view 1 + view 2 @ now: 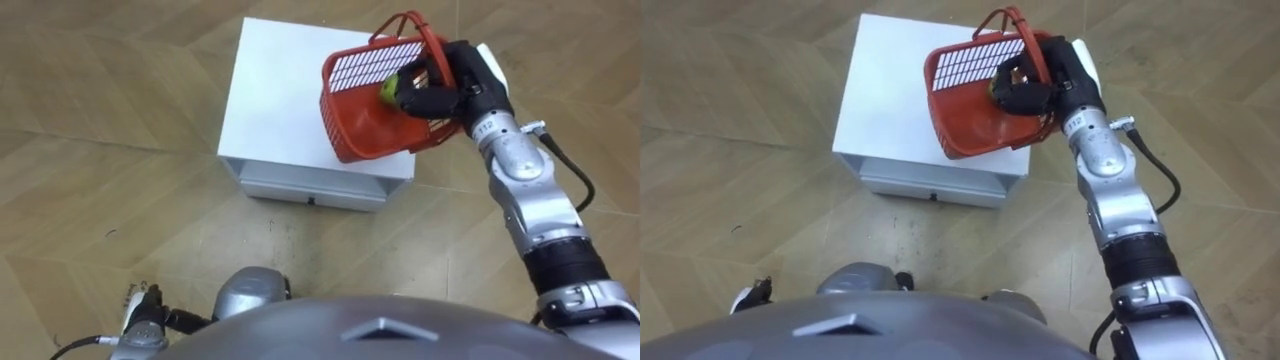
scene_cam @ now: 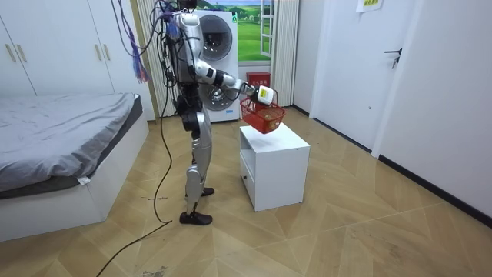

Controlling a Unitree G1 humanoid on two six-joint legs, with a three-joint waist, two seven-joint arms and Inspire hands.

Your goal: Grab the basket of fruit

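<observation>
Wood floor (image 2: 346,231), white cabinet (image 2: 277,165), grey bed (image 2: 61,131), wardrobe (image 2: 46,46), washing machine (image 2: 223,31)

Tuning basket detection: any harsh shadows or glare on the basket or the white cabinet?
Left eye view: cabinet top evenly lit, no hard shadow beside the basket held in the right hand. Room view: soft, even light; mild sheen on the floor.

The white cabinet (image 1: 280,80) and red basket (image 1: 365,125) are viewed steeply from above, close by, in both eye views; in the room view both are seen from well off, the robot side-on
</observation>
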